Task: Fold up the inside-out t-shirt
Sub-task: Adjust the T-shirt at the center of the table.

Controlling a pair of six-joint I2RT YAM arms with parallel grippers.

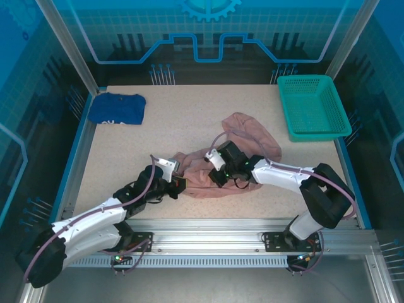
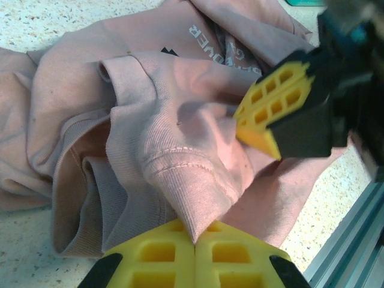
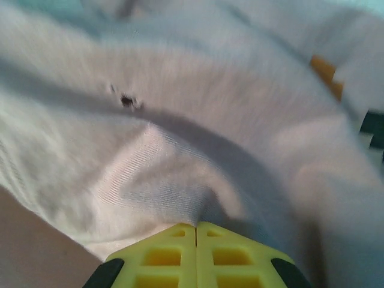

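Note:
The inside-out t-shirt (image 1: pixel 243 148) is a dusty-pink heap, crumpled in the middle of the table. My left gripper (image 1: pixel 178 184) is at its near left edge, shut on a stitched hem corner of the t-shirt (image 2: pixel 180 174); the cloth runs down into the seam between the yellow pads (image 2: pixel 156 258). My right gripper (image 1: pixel 216 177) presses into the heap's middle, shut on a pinched ridge of the t-shirt (image 3: pixel 162 180). The right gripper (image 2: pixel 273 129) also appears in the left wrist view, close above the held corner. Reversed grey print shows on the fabric.
A folded dark blue garment (image 1: pixel 117 108) lies at the table's far left corner. A green plastic basket (image 1: pixel 312 106) stands at the far right. The aluminium frame rail (image 1: pixel 252 225) runs along the near edge, right behind both grippers.

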